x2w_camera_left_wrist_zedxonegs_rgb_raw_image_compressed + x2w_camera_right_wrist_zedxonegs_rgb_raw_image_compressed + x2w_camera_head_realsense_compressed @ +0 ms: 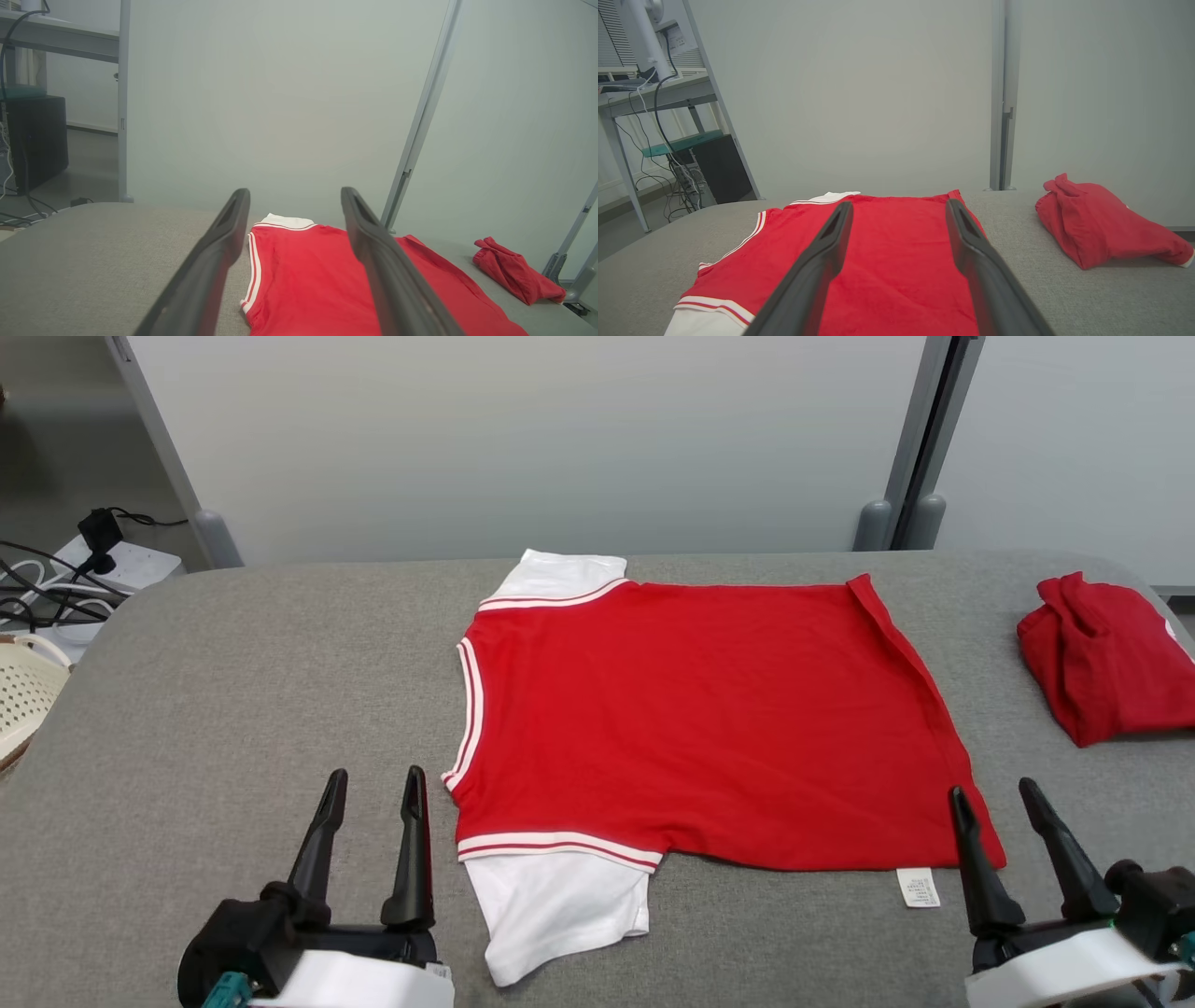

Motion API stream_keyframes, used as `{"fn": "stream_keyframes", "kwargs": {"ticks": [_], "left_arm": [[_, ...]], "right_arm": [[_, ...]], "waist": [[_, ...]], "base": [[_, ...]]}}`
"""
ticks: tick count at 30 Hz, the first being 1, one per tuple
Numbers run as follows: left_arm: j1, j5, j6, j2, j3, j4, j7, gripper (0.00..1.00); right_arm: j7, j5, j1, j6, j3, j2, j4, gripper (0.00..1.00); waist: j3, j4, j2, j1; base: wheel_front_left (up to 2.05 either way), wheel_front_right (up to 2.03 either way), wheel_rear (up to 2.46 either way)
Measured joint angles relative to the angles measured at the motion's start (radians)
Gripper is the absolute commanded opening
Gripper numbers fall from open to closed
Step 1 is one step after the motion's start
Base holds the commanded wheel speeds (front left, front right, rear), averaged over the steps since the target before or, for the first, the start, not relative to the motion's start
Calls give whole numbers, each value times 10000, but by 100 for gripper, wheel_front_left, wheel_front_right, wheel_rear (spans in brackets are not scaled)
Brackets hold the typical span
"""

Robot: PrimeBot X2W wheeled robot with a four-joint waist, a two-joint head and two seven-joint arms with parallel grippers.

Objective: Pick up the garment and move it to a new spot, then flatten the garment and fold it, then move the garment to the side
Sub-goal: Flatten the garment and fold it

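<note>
The garment (pixel 709 719) is spread flat at the middle of the grey desk (pixel 233 691), collar toward 9 o'clock and hem toward 3 o'clock. One white sleeve (pixel 560 905) is laid out toward 6 o'clock, the other toward 12 o'clock. The flattening step is judged to be done or nearly so, as only faint creases are seen, and the fold is judged to come next.

The left claw (pixel 376 775) is held at 7 o'clock, just beside the collar edge, with its jaws apart and nothing between them. The right claw (pixel 991 788) is held at 5 o'clock, over the hem corner near the white label (pixel 918 887), likewise spread and empty.

For the fold, the near edge would need to be pinched at both ends (one claw by the 6 o'clock sleeve, the other at the hem corner). It would then need to be lifted evenly and carried toward 12 o'clock, so that the cloth is not dragged or bunched.

A second red garment (pixel 1111 658) is seen bundled at 3 o'clock, well apart from the spread one. A cream perforated basket (pixel 23 695) is cut off at 9 o'clock, beyond the desk edge; what it holds cannot be told.
</note>
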Motion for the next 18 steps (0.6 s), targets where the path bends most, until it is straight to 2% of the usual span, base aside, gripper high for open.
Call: {"fn": "stream_keyframes", "kwargs": {"ticks": [3, 10, 18], "left_arm": [[277, 357, -222, -77, 63, 48, 2, 100], [838, 493, -215, -86, 117, 157, 2, 100], [859, 510, -54, -88, -151, 138, 2, 100]], "right_arm": [[0, 140, 325, 0, 105, 98, -111, 100], [0, 263, 700, 0, 115, 67, -88, 100], [0, 437, 860, 0, -25, 155, -59, 100]], "waist": [[-87, -118, 0, 1], [-215, -294, -1, 0], [-166, -179, 0, 0]], "base": [[0, 0, 0], [0, 0, 0], [0, 0, 0]]}}
